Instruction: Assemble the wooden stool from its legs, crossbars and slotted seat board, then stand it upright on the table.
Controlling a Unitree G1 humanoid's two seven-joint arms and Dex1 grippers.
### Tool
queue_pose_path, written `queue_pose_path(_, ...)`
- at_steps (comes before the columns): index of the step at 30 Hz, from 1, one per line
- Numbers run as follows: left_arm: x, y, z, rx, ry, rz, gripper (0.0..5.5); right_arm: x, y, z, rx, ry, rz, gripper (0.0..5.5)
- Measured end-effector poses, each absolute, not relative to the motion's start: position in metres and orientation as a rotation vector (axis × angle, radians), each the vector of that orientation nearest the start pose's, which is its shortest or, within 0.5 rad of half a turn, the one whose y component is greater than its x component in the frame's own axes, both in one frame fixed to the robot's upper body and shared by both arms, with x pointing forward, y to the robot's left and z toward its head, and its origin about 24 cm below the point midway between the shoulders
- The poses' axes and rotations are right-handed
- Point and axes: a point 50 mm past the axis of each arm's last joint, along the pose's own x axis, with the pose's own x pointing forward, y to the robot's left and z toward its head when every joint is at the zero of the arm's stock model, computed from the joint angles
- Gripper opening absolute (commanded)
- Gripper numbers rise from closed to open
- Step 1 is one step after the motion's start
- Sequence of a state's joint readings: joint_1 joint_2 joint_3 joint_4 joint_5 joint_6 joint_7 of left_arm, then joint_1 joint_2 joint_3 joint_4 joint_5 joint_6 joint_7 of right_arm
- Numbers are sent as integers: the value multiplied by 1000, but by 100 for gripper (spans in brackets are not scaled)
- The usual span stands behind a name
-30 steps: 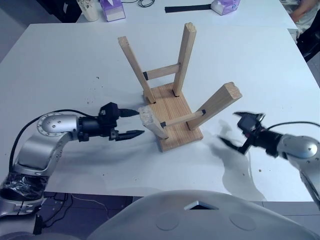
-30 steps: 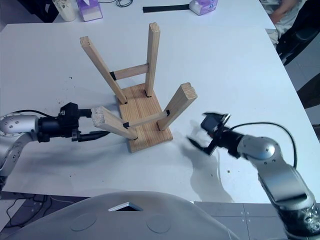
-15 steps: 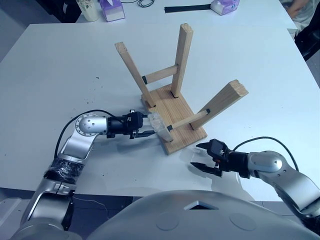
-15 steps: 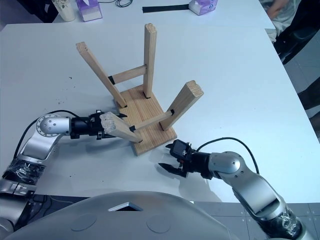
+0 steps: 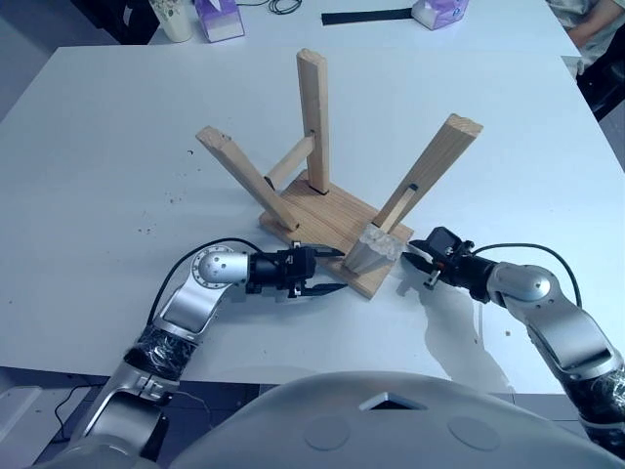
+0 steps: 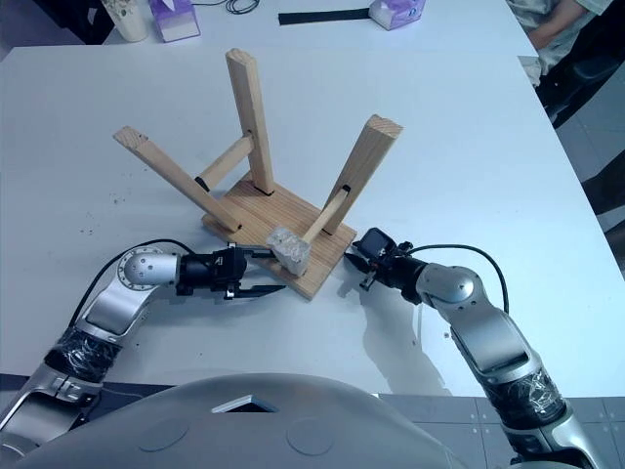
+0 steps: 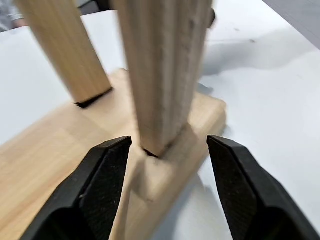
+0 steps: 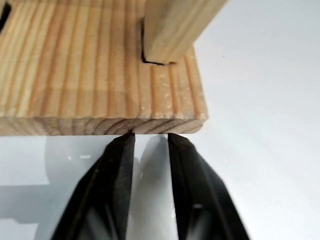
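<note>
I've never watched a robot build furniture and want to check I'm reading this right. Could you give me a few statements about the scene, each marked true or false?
1. The pale wooden stool is upside down, with its legs pointing up. True.
2. The left tool is clamped shut on a leg. False: its fingers are open, level with the near edge of the flat seat board.
3. The right tool is at a corner of the seat board. True.
4. The stool rests on a green floor mat. False: it rests on a white table.
</note>
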State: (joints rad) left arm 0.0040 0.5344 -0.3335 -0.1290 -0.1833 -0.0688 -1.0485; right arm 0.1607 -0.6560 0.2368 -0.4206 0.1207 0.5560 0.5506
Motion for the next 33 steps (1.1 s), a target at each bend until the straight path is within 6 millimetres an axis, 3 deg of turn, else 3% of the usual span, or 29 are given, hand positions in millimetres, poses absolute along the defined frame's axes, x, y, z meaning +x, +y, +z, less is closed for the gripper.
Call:
queue_pose_path(4, 187, 148, 63, 277, 103, -1335, 281, 196, -186, 41, -440, 535, 696, 3)
queue_pose_path(8, 168, 199, 68, 271, 259, -1278, 281, 182, -191, 41, -427, 550, 671, 3)
queue_pose_path(11, 180, 241, 67, 328, 338, -1133, 281, 169, -190, 41, -411, 564, 663, 3)
queue_pose_path(15, 225, 272, 62, 499, 291, -894, 281, 161, -182, 42, -391, 569, 700, 22)
queue_pose_path(19, 265, 276, 52, 551, 241, -745, 281, 160, -171, 42, -378, 569, 757, 80)
queue_pose_path(23, 287, 279, 38, 607, 275, -671, 281, 156, -164, 45, -378, 584, 856, 151)
queue_pose_path(27, 295, 276, 34, 731, 254, -689, 281, 151, -161, 46, -389, 599, 924, 171)
queue_pose_path(33, 284, 261, 26, 826, 159, -823, 281, 161, -154, 48, -418, 567, 935, 171)
